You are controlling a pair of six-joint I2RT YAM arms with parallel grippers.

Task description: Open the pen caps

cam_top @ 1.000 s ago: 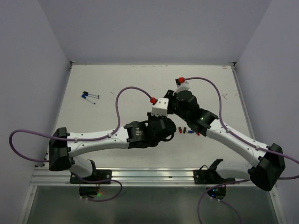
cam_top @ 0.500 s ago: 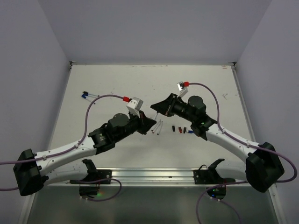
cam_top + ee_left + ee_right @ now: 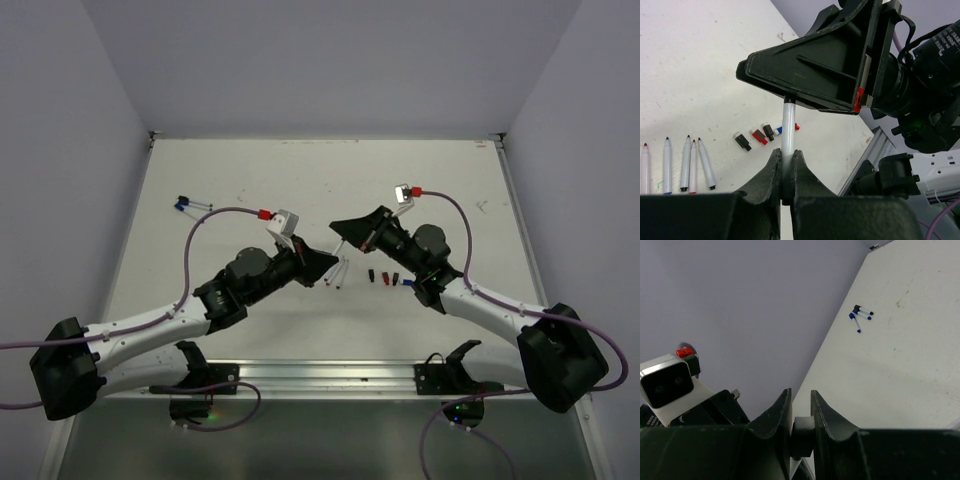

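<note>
White pen (image 3: 788, 127) clamped upright in the left gripper (image 3: 785, 162), and the right gripper (image 3: 801, 407) is pinched tight on the dark cap (image 3: 802, 432) at its upper end! Both arms reach inward from the near edge, elbows low, meeting tip to tip over the middle of the table (image 3: 250, 170). Just near of them lie the loose pens (image 3: 338, 275) in a row, with the loose caps (image 3: 390, 277) to their right. Far left, a few blue-capped pens (image 3: 192, 206) sit well apart.

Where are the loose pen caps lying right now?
In the top view, the loose caps lie in a short row on the table, just right of the uncapped pens and left of the right arm.
</note>
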